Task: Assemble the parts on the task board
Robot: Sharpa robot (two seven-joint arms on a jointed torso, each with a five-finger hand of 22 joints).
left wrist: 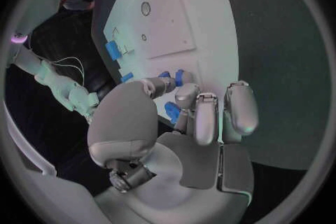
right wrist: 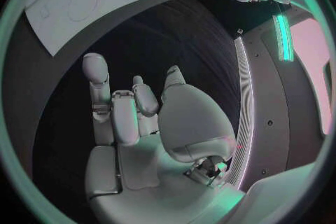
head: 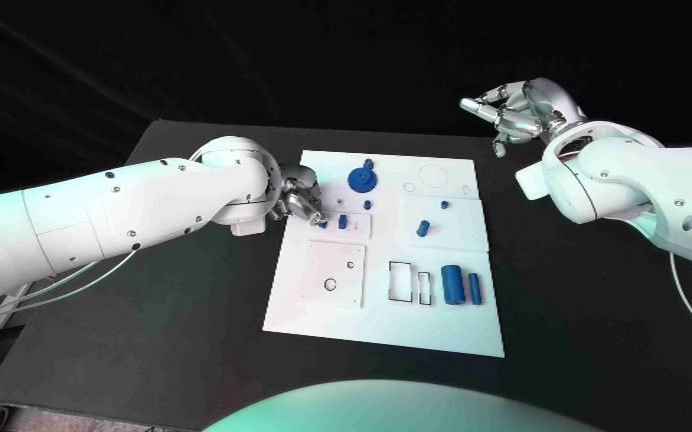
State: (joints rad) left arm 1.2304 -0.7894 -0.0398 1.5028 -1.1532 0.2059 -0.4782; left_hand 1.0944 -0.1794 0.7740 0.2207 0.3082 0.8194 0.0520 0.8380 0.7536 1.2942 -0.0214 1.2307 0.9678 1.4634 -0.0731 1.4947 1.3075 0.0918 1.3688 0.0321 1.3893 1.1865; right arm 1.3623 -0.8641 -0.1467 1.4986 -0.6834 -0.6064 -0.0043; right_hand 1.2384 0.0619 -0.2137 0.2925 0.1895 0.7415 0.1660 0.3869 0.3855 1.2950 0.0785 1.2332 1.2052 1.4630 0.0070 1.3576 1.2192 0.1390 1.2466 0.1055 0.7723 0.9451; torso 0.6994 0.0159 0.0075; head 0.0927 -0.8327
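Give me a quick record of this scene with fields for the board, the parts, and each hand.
board: white task board in the middle of the black table
parts: blue gear near the far edge; small blue peg mid-board; two blue cylinders side by side near the right edge
left hand: left hand low over the board's left side, fingertips at a small blue part; whether it grips the part is unclear
right hand: right hand raised off the board, holding nothing
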